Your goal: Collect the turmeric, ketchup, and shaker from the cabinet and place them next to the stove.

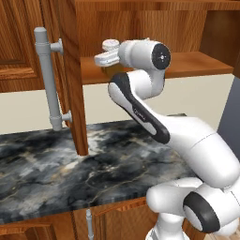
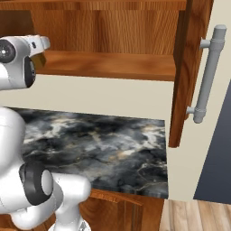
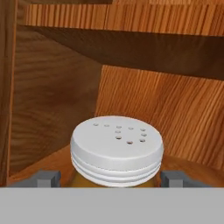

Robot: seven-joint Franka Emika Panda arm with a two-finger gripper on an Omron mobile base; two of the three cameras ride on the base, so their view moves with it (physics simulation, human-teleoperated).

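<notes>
Gripper (image 3: pixel 109 178) open, fingertips (image 3: pixel 47 178) flanking the turmeric (image 3: pixel 117 151) at lower centre of the hand view, inside the cabinet (image 3: pixel 52 96); contact unclear.

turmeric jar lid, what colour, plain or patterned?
White, with small holes scattered over the top of the turmeric lid; clearest in the hand view.

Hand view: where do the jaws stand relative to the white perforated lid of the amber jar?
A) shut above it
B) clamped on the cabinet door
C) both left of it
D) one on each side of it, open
D: the white perforated lid sits between the two grey fingertips, which stand apart.
</notes>
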